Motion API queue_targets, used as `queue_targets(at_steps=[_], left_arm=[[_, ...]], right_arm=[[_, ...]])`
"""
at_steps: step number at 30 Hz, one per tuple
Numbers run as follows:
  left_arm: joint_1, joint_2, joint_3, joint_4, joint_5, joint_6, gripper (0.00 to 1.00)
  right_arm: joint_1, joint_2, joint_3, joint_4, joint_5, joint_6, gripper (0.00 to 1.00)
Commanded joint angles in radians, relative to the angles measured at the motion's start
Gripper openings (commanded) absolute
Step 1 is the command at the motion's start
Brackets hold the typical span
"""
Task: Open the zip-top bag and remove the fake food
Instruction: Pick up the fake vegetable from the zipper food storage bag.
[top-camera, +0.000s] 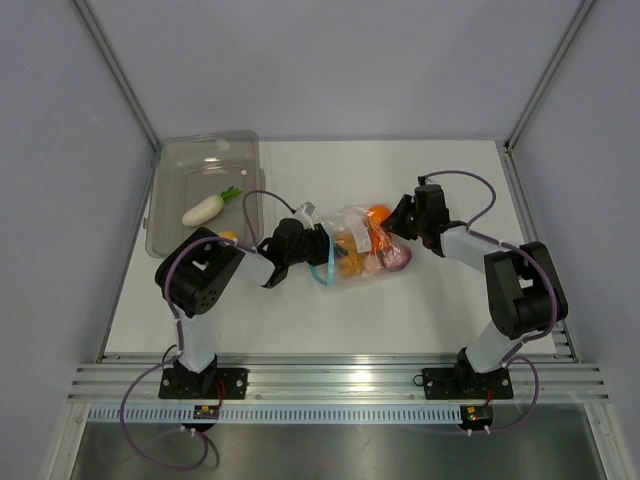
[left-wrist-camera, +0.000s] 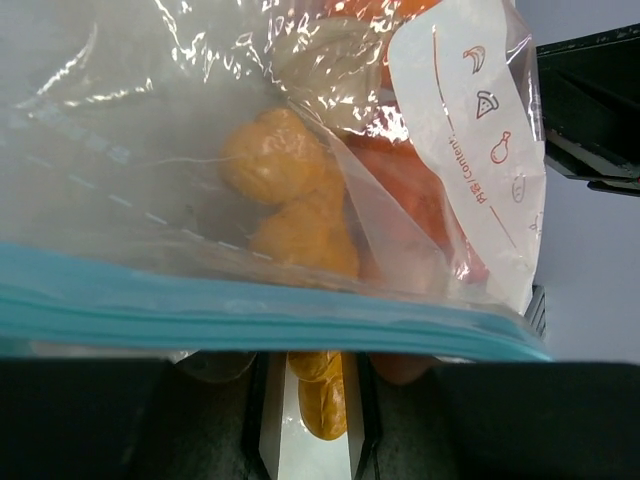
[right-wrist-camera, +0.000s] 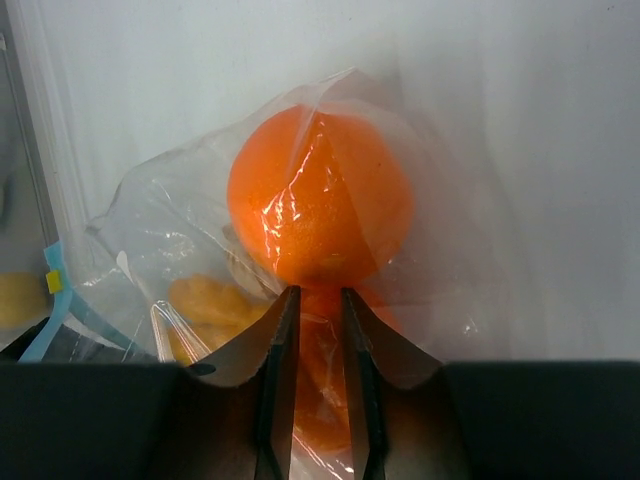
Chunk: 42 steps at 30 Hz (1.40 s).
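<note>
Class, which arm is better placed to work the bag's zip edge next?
Left: the left fingers sit at the blue strip of the zip-top bag; the right fingers are open over its opposite end beside the orange piece.

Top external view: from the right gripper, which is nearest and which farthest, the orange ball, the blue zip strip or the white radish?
1. orange ball, right beside the right gripper, inside the zip-top bag.
2. blue zip strip, at the bag's left end.
3. white radish, far left in the grey tray.
</note>
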Motion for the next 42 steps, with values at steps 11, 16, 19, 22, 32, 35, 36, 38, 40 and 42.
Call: queue_targets(at_steps=[11,16,19,22,32,35,36,38,40,42], left_arm=[[0.046,-0.11,-0.06,0.078,0.038,-0.002,0.12],[0.055,-0.15,-0.078,0.061,0.036,0.003,0.12],[0.063,-0.168,-0.085,0.054,0.044,0.0,0.12],[0.07,-0.197,-0.089,0.029,0.043,0.006,0.11],[0.072,-0.191,-0.051,-0.09,0.055,0.046,0.32],[0.072,-0.173,-0.063,-0.078,0.043,0.029,0.52],[0.072,-0.168,-0.062,-0.081,0.039,0.032,0.54],[0.072,-0.159,-0.06,-0.08,0.033,0.032,0.57],[0.072,-0.142,-0.048,-0.078,0.023,0.038,0.59],[0.072,-0.125,-0.039,-0.066,0.018,0.038,0.59]], right_arm=[[0.135,-0.187,0.048,-0.102,0.233,-0.141,0.73],[0.175,-0.118,0.117,-0.179,0.264,-0.189,0.78],[0.178,-0.084,0.135,-0.191,0.295,-0.196,0.78],[0.176,-0.053,0.16,-0.205,0.312,-0.207,0.74],[0.178,-0.009,0.189,-0.221,0.332,-0.218,0.35],[0.176,-0.013,0.187,-0.217,0.322,-0.218,0.35],[0.176,-0.013,0.184,-0.219,0.321,-0.216,0.35],[0.176,-0.016,0.183,-0.211,0.315,-0.215,0.36],[0.176,-0.013,0.181,-0.208,0.301,-0.213,0.36],[0.176,-0.01,0.18,-0.205,0.295,-0.209,0.36]])
